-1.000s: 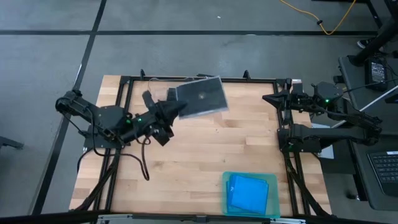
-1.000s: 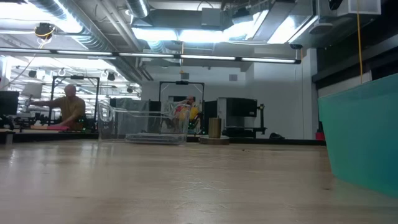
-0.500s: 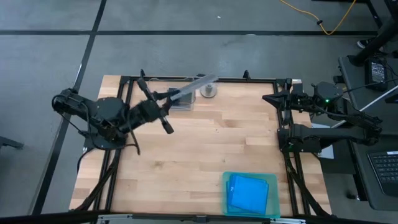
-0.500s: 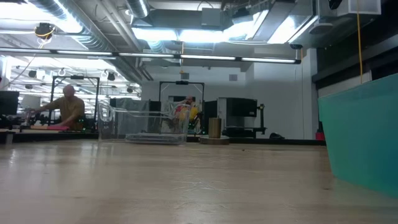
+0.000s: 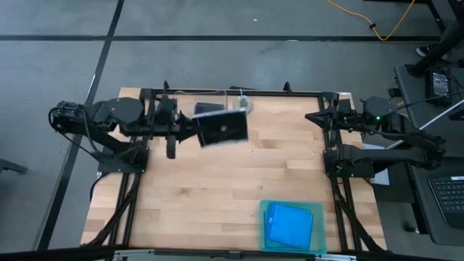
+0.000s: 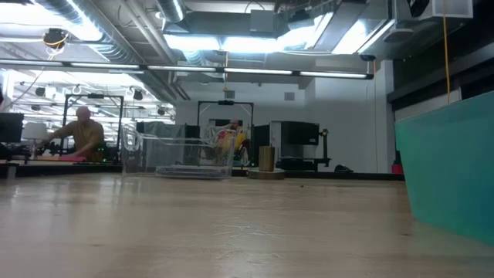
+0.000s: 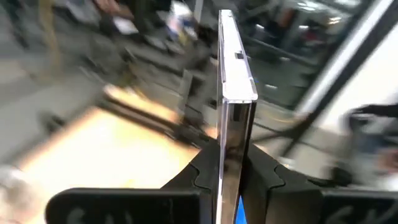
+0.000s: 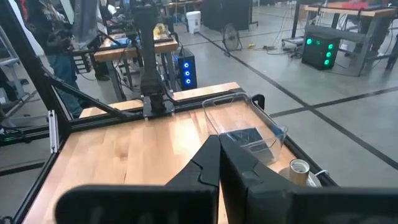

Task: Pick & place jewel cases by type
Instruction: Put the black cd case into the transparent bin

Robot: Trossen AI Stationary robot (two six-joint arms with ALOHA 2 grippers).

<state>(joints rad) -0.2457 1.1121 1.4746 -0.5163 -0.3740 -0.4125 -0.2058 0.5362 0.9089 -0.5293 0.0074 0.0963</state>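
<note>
1. Dark grey plastic with disc art on it: that is the jewel case (image 5: 223, 128) the left claw (image 5: 194, 129) is pinched on. It grips one edge, so the case sticks out flat in the air over the back of the wooden table (image 5: 217, 188).

2. From the left arm's own camera the case (image 7: 231, 93) shows edge-on, thin as a card, with a finger pressed on each side. I think the grip is at the edge so the case can slide down into a box easily.

3. Just beside the held case sits a clear tub (image 5: 210, 109) at the back edge of the table. A dark case (image 8: 245, 135) lies in it already. My guess is the grey ones go there, so this one is nearly home.

4. The blue cases (image 5: 288, 225) lie stacked in the teal tray (image 5: 317, 217) at the front of the table, well apart from the tub. That keeps the two kinds from mixing.

5. A small round thing (image 5: 245, 103) sits near the tub. I cannot tell what it is.

6. The right claw (image 5: 317, 116) waits at the right edge of the table, closed tight with nothing in it. It stays out of the way.

7. No cases lie loose on the table, so the sorting looks almost done.
</note>
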